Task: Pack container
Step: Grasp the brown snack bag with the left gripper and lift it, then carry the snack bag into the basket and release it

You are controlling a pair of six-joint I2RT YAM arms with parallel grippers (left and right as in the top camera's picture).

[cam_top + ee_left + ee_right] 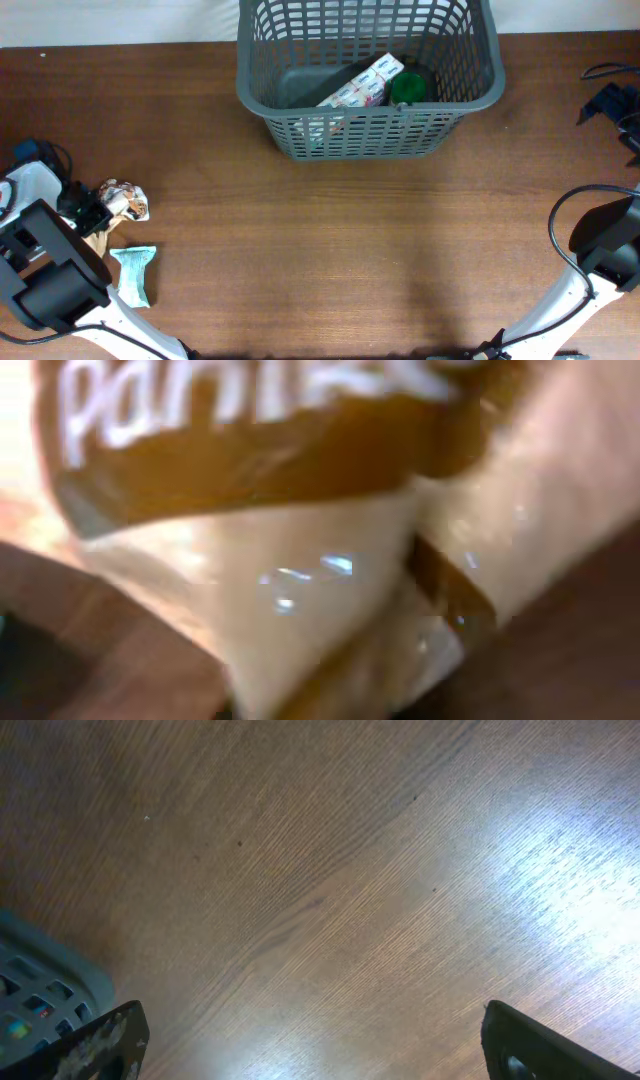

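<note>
At the left edge of the table (300, 250), the left gripper (90, 212) is pinching a crumpled brown-and-tan snack packet (125, 198), its jaws pressed together on the wrapper. The packet's glossy film and white lettering are filling the whole left wrist view (300, 560), blurred and hiding the fingers. Just beside that gripper, on the side nearer the table's front edge, a pale teal pouch (133, 272) is lying flat on the wood. The container (370, 130) is sitting well apart from it, at the far edge, holding a white carton (365, 82) and a green-lidded jar (408, 88). The right gripper (310, 1050) is hanging spread wide above bare wood, with a corner of the container (40, 980) showing near one finger.
</note>
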